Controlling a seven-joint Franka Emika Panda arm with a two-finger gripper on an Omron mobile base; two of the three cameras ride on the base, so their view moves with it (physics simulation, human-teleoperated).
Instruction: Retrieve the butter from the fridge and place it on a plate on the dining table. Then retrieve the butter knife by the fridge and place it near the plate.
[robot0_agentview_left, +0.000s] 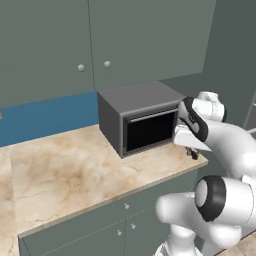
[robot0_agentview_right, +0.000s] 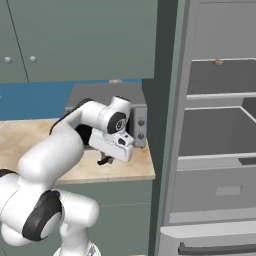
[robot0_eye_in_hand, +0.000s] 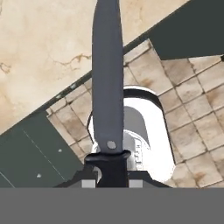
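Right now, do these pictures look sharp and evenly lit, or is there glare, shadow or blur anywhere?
Left base view: flat, even light, no glare; the toaster oven window reads plain black. Right base view: slightly soft edges; the open fridge shelves are dim grey, and the arm throws faint shade on the worktop. Hand view: the butter knife blade looms large and stretched, close to the lens, held in the shut gripper.

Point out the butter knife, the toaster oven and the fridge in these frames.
butter knife (robot0_eye_in_hand: 107, 74), hand view, middle of the grey blade.
toaster oven (robot0_agentview_left: 148, 131), left base view, black door window.
fridge (robot0_agentview_right: 220, 107), right base view, grey inner shelf edge of the open compartment.
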